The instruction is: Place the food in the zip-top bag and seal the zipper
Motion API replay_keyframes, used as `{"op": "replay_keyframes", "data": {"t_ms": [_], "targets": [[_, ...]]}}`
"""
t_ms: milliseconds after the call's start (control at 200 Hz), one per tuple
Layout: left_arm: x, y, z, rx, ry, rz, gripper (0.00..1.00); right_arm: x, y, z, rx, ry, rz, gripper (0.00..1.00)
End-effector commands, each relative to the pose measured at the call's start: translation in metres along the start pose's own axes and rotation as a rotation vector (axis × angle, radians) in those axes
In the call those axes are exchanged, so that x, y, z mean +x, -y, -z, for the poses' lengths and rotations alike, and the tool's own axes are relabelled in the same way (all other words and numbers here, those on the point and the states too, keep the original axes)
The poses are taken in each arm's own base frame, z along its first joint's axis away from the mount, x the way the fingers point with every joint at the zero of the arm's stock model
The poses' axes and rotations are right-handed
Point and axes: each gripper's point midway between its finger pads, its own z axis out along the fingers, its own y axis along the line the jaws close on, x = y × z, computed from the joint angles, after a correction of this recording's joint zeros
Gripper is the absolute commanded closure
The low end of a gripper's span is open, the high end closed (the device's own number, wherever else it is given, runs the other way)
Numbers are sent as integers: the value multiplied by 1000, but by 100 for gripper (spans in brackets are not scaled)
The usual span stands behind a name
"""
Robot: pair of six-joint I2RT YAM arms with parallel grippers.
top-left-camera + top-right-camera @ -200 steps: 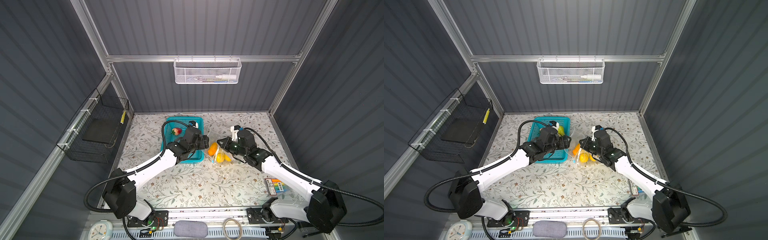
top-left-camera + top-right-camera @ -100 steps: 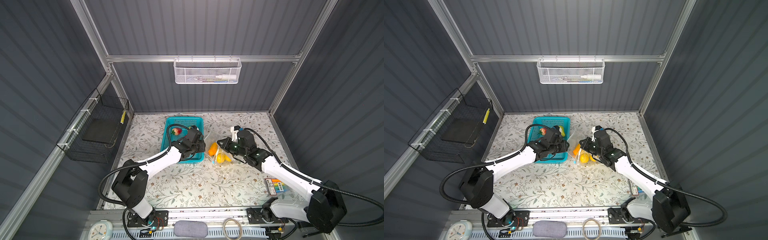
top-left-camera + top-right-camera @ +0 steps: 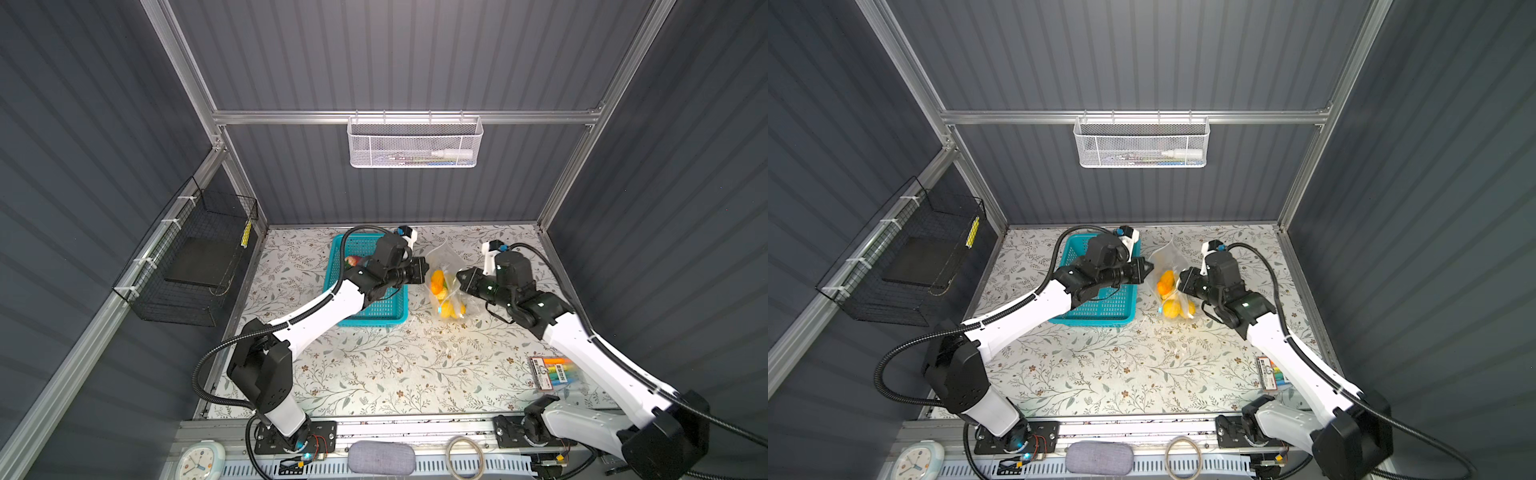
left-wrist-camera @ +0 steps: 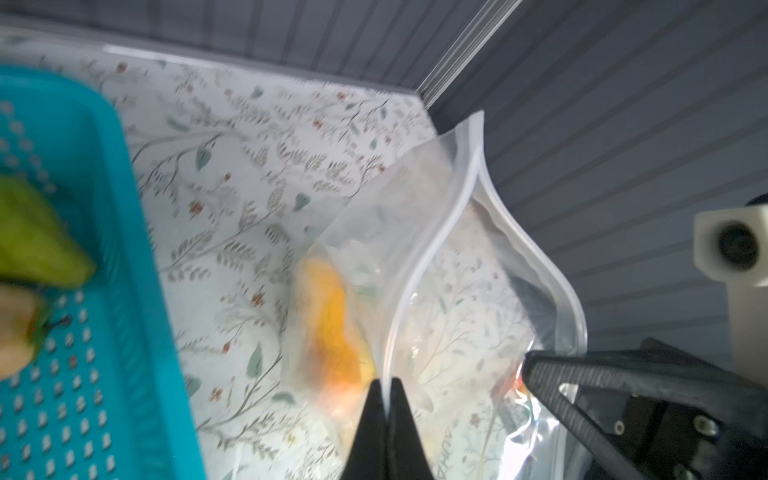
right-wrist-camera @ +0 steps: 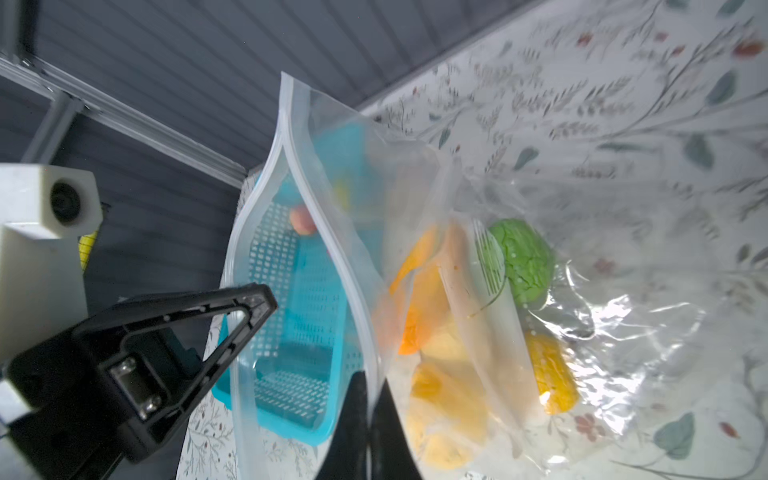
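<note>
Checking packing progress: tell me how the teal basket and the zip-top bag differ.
The teal basket is opaque and perforated; the zip-top bag is clear and crinkly. The basket lies flat on the table; the bag's mouth is lifted, its lips pinched by the left pincer and right pincer. Both hold toy food.

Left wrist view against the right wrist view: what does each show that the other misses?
Only the left wrist: a green piece lying in the basket.
Only the right wrist: a green ball and corn inside the bag.
Both: the bag with its mouth parted, the left gripper and the right gripper each shut on one lip, orange food inside, and the basket beside it.
</note>
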Motion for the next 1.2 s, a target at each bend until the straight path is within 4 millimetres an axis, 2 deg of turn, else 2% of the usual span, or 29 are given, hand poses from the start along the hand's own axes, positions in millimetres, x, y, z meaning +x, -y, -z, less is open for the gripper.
{"op": "replay_keyframes", "data": {"t_ms": [0,75,185,300,390,480,730,785,805,835,885,910,940,960,1041,1096,1196], "targets": [[-41,35,16,98,97,-114,100,-27,6,38,85,90,134,100],[-55,44,23,109,134,-139,100,-42,1,56,89,143,166,100],[-65,44,27,84,163,-145,100,-62,-6,83,89,219,197,100],[-60,31,23,32,158,-126,100,-78,-15,106,79,295,225,100],[-53,19,18,1,145,-99,100,-83,-14,111,88,319,238,100],[-47,7,14,-23,130,-73,100,-76,-11,101,85,292,227,100],[-20,-25,5,-79,67,-13,100,-28,-7,35,-22,112,100,100],[-20,-28,6,-79,65,3,100,-20,-7,23,-42,76,74,100],[-8,-37,3,-94,39,16,100,-17,-8,20,-50,65,66,100],[-6,-40,5,-97,36,26,100,-14,-8,15,-59,50,58,100],[-7,-41,9,-92,43,35,89,-11,-11,9,-75,29,51,100],[-9,-41,12,-88,50,36,76,-10,-12,7,-81,21,50,100],[-12,-40,16,-87,58,36,51,-10,-13,4,-86,14,48,100],[-15,-41,18,-90,66,38,38,-10,-14,3,-90,11,48,100],[-27,-47,32,-111,97,36,10,-12,-17,1,-97,9,55,100],[-35,-57,42,-141,118,32,1,-13,-17,1,-94,14,58,100],[-46,-77,56,-191,139,4,0,-13,-15,2,-86,19,61,100]]}}
